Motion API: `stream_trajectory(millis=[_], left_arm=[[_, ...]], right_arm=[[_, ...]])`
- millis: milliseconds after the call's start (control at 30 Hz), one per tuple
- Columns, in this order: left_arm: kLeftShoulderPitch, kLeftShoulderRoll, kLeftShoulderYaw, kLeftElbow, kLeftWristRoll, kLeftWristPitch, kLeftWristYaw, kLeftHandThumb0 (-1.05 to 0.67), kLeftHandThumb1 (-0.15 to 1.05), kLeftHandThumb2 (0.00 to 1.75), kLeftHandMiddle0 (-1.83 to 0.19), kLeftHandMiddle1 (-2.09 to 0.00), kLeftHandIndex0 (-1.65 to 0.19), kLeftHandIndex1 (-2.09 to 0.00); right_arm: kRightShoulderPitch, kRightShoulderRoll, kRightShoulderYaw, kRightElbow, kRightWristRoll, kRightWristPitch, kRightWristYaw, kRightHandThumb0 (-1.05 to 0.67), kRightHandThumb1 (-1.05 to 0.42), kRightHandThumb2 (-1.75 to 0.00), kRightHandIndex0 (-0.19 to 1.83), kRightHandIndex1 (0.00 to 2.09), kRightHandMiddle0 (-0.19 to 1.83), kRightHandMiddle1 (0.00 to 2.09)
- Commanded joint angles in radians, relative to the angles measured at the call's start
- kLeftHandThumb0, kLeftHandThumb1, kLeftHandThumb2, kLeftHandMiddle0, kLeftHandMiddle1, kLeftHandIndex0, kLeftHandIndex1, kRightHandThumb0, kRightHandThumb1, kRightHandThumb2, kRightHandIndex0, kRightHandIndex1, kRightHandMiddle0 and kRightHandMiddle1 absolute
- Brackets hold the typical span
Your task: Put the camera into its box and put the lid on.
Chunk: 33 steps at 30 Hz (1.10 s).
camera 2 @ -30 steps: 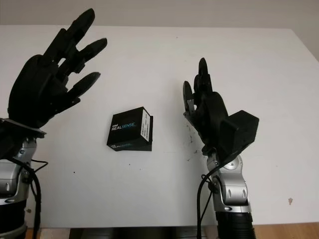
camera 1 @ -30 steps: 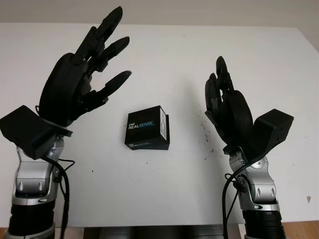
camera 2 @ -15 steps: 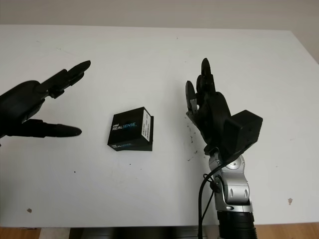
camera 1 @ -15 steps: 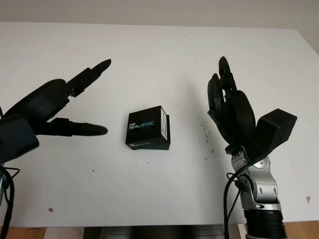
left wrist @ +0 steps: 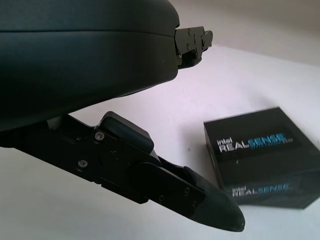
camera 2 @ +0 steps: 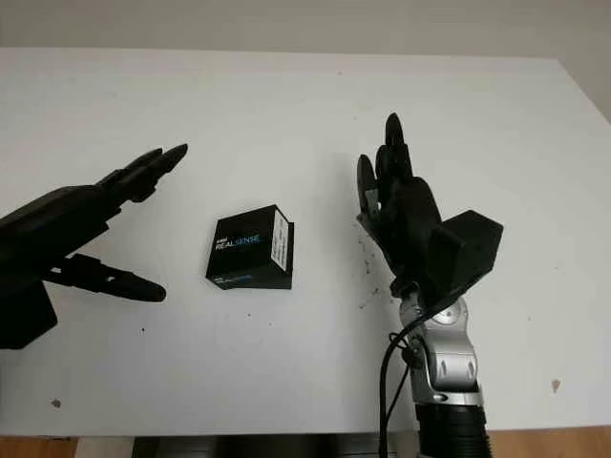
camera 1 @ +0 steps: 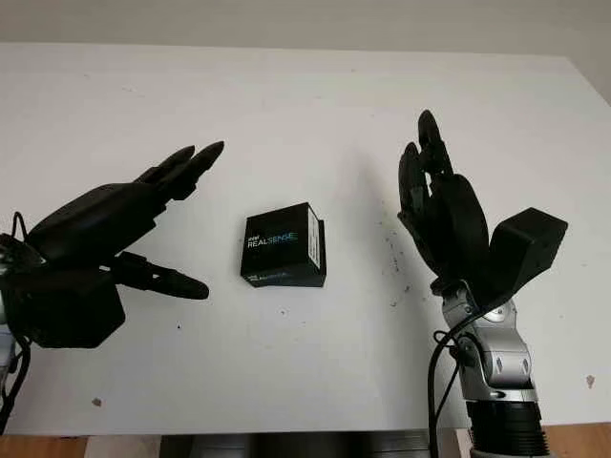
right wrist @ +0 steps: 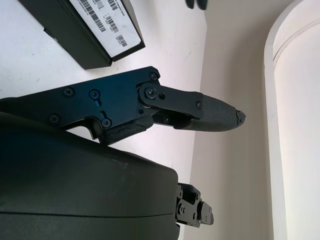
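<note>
Left eye view showed the white surface reaching across the frame, with the left hand low over its left side, held open, holding nothing, and apart from the box; its fingers reached forward and to the right and its thumb stretched out toward the box, stopping short of it. Near the middle of the surface lay the black box, its lid on, white and blue REALSENSE lettering on its top and a pale label on the side facing right; it sat flat and a little turned, with nothing touching it. From the left wrist view the same box stood just beyond the tip of that hand's thumb, with bare surface between them. To the right of the box a scatter of small dark specks marked the surface. Farther right the right hand stood raised on its wrist, open and holding nothing, its fingers pointing up and away from the robot, its palm turned toward the box and well apart from it. In the right wrist view the labelled end of the box lay past that hand's thumb, clear of it
</note>
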Motion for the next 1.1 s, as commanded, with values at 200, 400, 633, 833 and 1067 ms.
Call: stream_trajectory(millis=[200, 400, 633, 833, 1067], left_arm=[[-0.034, -0.063, -0.052, 0.025, -0.027, 0.035, 0.017, -0.91, 0.92, 0.06, 0.18, -0.04, 0.19, -0.01], [-0.050, -0.087, -0.080, 0.044, -0.042, 0.067, 0.002, -0.94, 0.93, 0.06, 0.18, -0.05, 0.19, 0.00], [-0.070, -0.101, -0.106, 0.076, -0.061, 0.083, -0.015, -0.94, 0.95, 0.06, 0.18, -0.05, 0.19, -0.01], [-0.082, -0.100, -0.121, 0.082, -0.064, 0.093, -0.033, -0.91, 0.92, 0.05, 0.16, -0.06, 0.17, -0.03], [-0.093, -0.100, -0.133, 0.098, -0.040, 0.061, -0.015, -0.90, 0.91, 0.05, 0.08, -0.08, 0.11, -0.07]], right_arm=[[-0.002, -0.004, 0.002, -0.012, 0.001, 0.001, -0.005, -0.69, -1.05, -0.56, -0.17, 0.05, -0.15, 0.06], [0.001, 0.000, 0.000, -0.020, 0.002, 0.008, -0.010, -0.68, -1.05, -0.56, -0.17, 0.05, -0.14, 0.06], [0.006, -0.006, -0.004, -0.014, 0.009, -0.006, 0.007, -0.67, -1.05, -0.58, -0.18, 0.05, -0.15, 0.05], [0.006, -0.005, 0.000, -0.024, 0.000, 0.011, -0.003, -0.70, -1.05, -0.56, -0.17, 0.05, -0.15, 0.05], [0.009, -0.005, 0.002, -0.018, -0.001, -0.003, 0.000, -0.70, -1.05, -0.56, -0.17, 0.05, -0.15, 0.05]])
